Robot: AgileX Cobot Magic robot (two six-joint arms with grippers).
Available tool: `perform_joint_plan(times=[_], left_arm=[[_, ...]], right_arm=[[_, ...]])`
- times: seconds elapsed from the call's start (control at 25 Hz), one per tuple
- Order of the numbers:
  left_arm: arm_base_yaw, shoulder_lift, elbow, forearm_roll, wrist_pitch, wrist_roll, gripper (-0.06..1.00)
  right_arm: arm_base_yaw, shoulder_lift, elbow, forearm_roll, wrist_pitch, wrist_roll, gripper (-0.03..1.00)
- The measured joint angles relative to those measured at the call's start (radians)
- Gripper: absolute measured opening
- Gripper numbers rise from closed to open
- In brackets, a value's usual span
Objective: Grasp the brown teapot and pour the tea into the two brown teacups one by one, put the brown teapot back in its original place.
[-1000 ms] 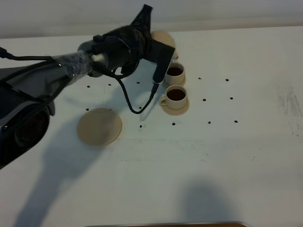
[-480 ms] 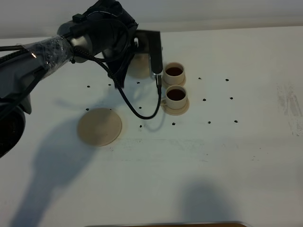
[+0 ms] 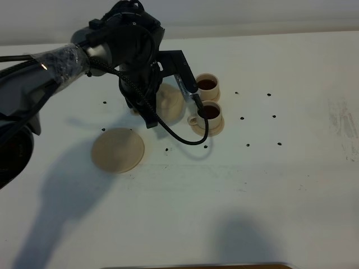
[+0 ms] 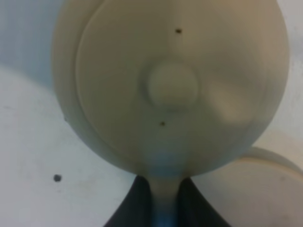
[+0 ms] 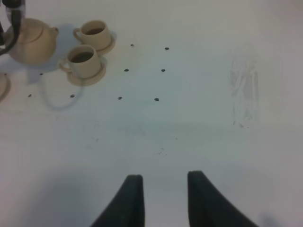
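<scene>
My left gripper is shut on the loop handle of the brown teapot, which is upright just left of the two brown teacups. In the left wrist view the teapot fills the frame from above, its handle pinched between my fingers. The far teacup and the near teacup stand on small saucers and hold dark tea. The flat round saucer disc lies bare, front-left of the teapot. My right gripper is open and empty, far from the teapot and the cups.
Small dark dots mark the white table. A black cable loops from the left arm down in front of the near cup. The left arm's bulk stretches over the table's left side.
The left arm has carried the teapot from above the far cup toward the front and left, and it now hangs level beside the cups. The right gripper shows no earlier view.
</scene>
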Motion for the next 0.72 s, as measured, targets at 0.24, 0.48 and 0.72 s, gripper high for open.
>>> perform_joint_plan(times=[0.24, 0.48, 0.72], left_arm=[[0.000, -0.019, 0.000, -0.016, 0.058, -0.030, 0.16], [0.009, -0.156, 0.000, -0.051, 0.159, -0.122, 0.16], [0.022, -0.280, 0.095, -0.050, 0.159, -0.281, 0.16]], right_arm=[[0.000, 0.000, 0.000, 0.000, 0.000, 0.000, 0.22], [0.000, 0.000, 0.000, 0.000, 0.000, 0.000, 0.22], [0.000, 0.000, 0.000, 0.001, 0.000, 0.000, 0.22]])
